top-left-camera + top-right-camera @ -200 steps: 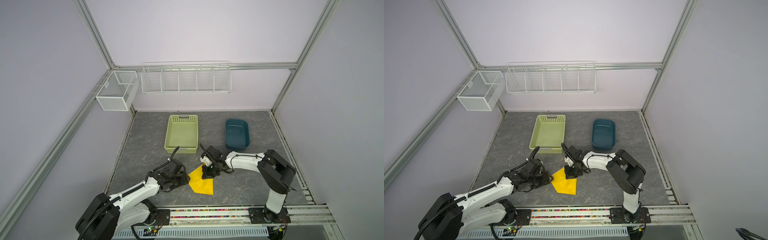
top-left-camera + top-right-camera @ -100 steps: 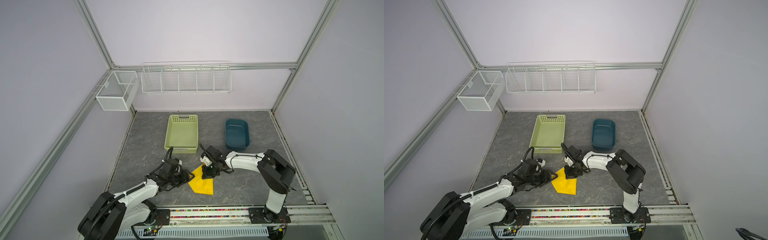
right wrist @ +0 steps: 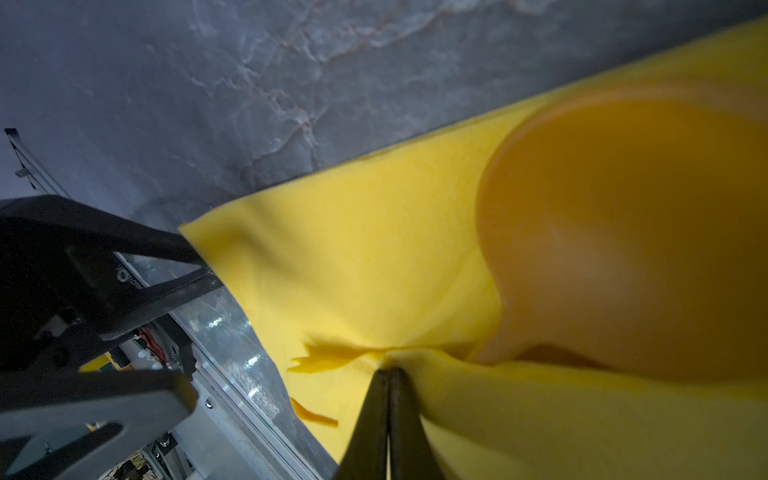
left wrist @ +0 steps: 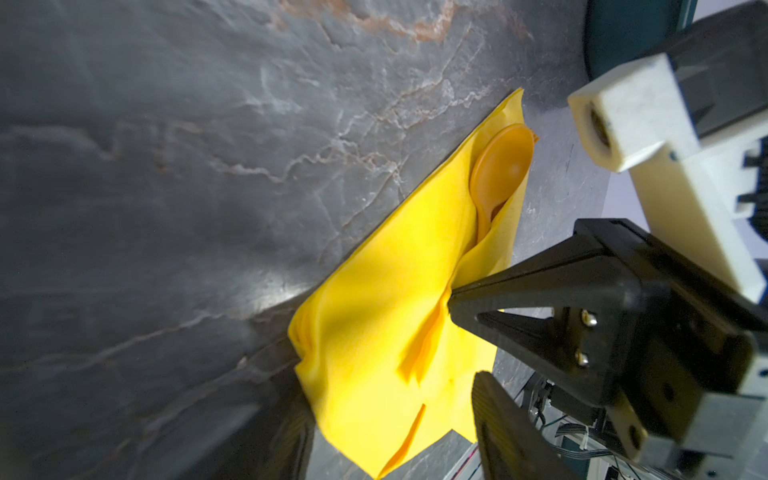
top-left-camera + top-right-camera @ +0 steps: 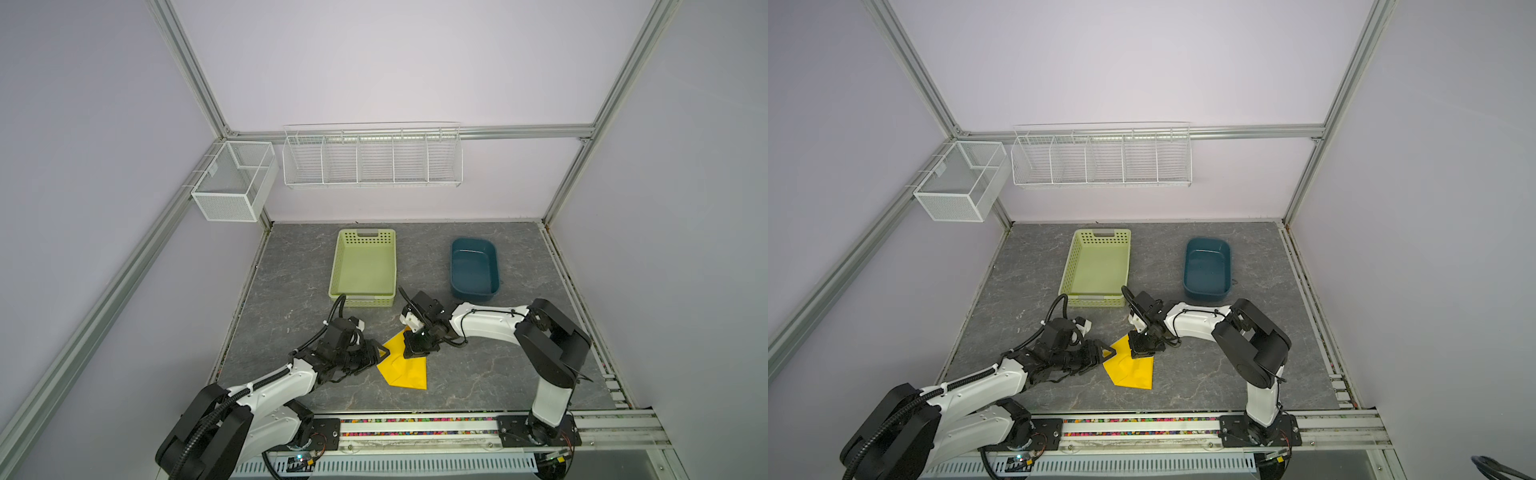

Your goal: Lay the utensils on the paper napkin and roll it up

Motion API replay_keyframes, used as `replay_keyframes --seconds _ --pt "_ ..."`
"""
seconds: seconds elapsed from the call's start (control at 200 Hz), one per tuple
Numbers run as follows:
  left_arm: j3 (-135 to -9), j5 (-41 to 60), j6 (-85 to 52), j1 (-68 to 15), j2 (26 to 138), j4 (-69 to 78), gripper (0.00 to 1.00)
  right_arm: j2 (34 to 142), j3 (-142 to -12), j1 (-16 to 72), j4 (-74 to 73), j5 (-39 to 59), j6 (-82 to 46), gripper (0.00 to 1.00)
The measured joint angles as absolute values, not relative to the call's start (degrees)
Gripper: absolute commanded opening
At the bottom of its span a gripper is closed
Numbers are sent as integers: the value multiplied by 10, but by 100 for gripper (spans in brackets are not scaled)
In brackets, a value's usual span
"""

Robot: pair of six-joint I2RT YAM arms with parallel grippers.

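The yellow paper napkin [image 5: 405, 370] [image 5: 1129, 374] lies folded on the grey table near the front. In the wrist views an orange spoon [image 4: 500, 166] [image 3: 623, 232] has its bowl poking out of the fold; its handle and the other utensils are hidden, apart from thin orange slivers on the sheet. My right gripper [image 5: 415, 353] [image 3: 388, 370] is shut, its tips pressed onto the napkin beside the spoon's neck. My left gripper [image 5: 377, 357] [image 4: 390, 424] is open at the napkin's left edge, jaws either side of a corner of the sheet.
A pale green basket [image 5: 336, 266] stands behind the napkin, a dark blue tub [image 5: 454, 266] to its right. White wire racks [image 5: 372, 156] hang on the back wall and a mesh box on the left wall. The arms' rail [image 5: 415, 428] runs along the front edge.
My left gripper has dropped lower and slid right, up to the napkin's left edge. The right gripper and the napkin have stayed put.
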State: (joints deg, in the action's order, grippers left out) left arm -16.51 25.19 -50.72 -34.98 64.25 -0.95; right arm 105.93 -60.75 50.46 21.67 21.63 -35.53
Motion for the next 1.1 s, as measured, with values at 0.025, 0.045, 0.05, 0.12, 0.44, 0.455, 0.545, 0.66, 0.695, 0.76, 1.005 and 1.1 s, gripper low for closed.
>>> replay_keyframes --seconds 0.025,0.045,0.05,0.12,0.44,0.455,0.545,0.66,0.695,0.76,1.005,1.1 --pt "-166 251 -504 -350 643 -10 55 1059 -608 505 217 216 -355 8" --pt "-166 249 -502 -350 644 -12 53 1060 -608 505 217 215 -355 8" --pt "-166 249 -502 -350 644 -12 53 1060 -608 505 217 215 -356 8" --pt "-171 244 -495 -350 651 -17 49 1060 -609 505 218 215 -355 8" --pt "-201 222 -461 -349 683 -57 25 1068 -623 505 231 213 -355 7" --pt "-202 220 -460 -349 684 -58 24 1070 -625 505 231 213 -355 7" --pt "-204 214 -454 -349 686 -66 18 1078 -636 505 235 212 -355 7" --pt "-207 205 -450 -349 685 -77 14 1091 -653 505 236 212 -355 7" --pt "-208 202 -449 -349 685 -81 12 1094 -657 505 236 212 -355 7" --pt "-211 197 -446 -349 681 -88 10 1097 -662 505 236 212 -355 7" --pt "-227 181 -444 -349 650 -107 10 1098 -663 503 237 212 -355 7" --pt "-233 180 -444 -349 631 -110 10 1098 -663 503 237 212 -355 7"
